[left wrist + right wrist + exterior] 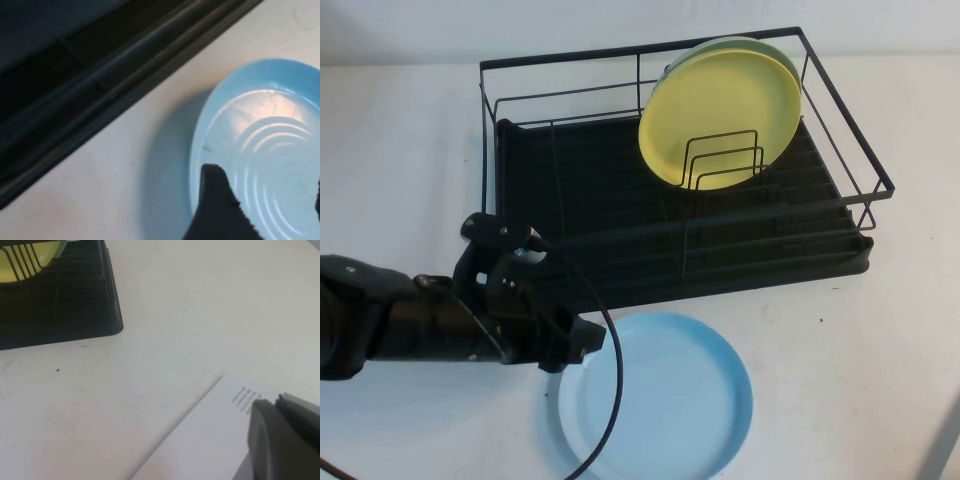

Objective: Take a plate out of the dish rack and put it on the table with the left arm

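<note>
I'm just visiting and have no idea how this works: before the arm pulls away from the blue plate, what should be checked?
1. Plate out of the dish rack: ok, it sits in front of the rack.
2. Plate flat on the table: ok, as far as the high view shows.
3. Left gripper has let go: ok, it is open; one finger hangs over the plate's edge.
4. Yellow plate upright in the rack: ok.
5. Cable free of the plate: ok, it hangs in the air above it.
6. Right gripper out of the way: ok, off to the side.

Pale green plate [765, 45] mostly behind yellow plate [720, 115]
</note>
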Robot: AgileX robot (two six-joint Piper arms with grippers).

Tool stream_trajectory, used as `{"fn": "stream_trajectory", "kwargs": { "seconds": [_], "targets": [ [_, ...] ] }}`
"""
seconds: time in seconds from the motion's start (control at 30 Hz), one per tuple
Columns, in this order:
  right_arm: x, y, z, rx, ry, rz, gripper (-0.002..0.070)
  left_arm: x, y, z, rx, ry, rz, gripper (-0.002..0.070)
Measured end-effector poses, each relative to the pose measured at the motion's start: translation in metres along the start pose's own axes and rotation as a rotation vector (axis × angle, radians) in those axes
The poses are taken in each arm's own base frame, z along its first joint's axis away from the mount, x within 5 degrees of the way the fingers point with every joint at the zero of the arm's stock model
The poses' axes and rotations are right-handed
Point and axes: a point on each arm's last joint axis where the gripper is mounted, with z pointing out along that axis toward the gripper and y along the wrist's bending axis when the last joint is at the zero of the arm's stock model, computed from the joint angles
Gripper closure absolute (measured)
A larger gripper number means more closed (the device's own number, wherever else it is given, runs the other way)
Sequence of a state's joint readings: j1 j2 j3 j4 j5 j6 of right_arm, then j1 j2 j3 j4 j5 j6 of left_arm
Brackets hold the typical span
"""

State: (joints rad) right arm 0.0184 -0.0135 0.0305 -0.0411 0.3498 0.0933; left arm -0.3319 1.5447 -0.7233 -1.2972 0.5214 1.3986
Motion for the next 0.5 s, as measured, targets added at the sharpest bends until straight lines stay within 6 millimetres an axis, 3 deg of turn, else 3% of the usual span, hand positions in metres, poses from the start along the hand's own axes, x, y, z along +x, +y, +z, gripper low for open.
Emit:
{"fn": "stream_trajectory", "kwargs": {
  "seconds": [0.17, 0.3, 0.4, 0.5],
  "targets": [
    [0.0, 0.0, 0.0, 0.0, 0.0, 0.0, 0.0696, -0.001, 0.008, -0.001, -0.095, -0.009, 0.023, 0.0292],
    [0.0, 0.0, 0.0, 0.0, 0.0, 0.0, 0.0696, -0.007, 0.005, -0.014, -0.127, -0.036, 0.096, 0.0309],
    [0.0, 0.0, 0.0, 0.0, 0.0, 0.0, 0.0696, -0.017, -0.006, -0.036, -0.146, -0.107, 0.156, 0.0429],
    [0.0, 0.0, 0.0, 0.0, 0.0, 0.0, 0.0696, -0.026, -0.022, -0.069, -0.168, -0.193, 0.246, 0.0601]
  ]
}}
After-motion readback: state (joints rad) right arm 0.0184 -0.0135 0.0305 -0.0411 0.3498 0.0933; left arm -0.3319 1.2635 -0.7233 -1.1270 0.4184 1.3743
